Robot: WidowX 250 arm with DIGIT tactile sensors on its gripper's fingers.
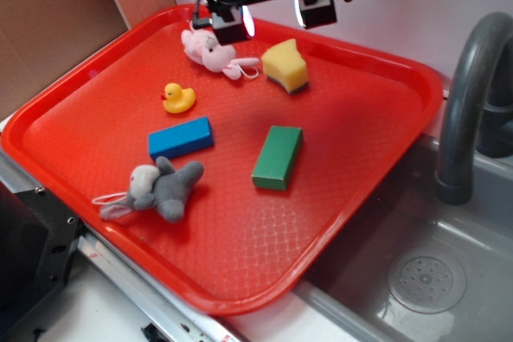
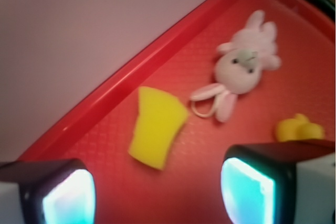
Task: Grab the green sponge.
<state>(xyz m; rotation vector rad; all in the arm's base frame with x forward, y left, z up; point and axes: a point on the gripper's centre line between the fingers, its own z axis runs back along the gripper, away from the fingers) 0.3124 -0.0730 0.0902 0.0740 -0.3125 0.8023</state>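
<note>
The green sponge (image 1: 286, 65) is a chunky yellow foam block with a thin dark green layer on its underside. It lies on the red tray (image 1: 96, 94) near the far edge. In the wrist view it shows as a yellow wedge (image 2: 156, 126) ahead of the fingers. My gripper (image 1: 272, 15) hangs open and empty above the tray's far edge, a little behind and above the sponge. Its two glowing pads (image 2: 68, 198) stand wide apart, and bare tray shows between them.
A pink plush toy (image 1: 210, 51) lies left of the sponge, but right of it in the wrist view (image 2: 242, 66). A yellow duck (image 1: 178, 98), a blue block (image 1: 180, 138), a solid green block (image 1: 278, 157) and a grey plush elephant (image 1: 157, 190) lie on the tray. A grey sink (image 1: 433, 278) with a tap (image 1: 465, 102) is at right.
</note>
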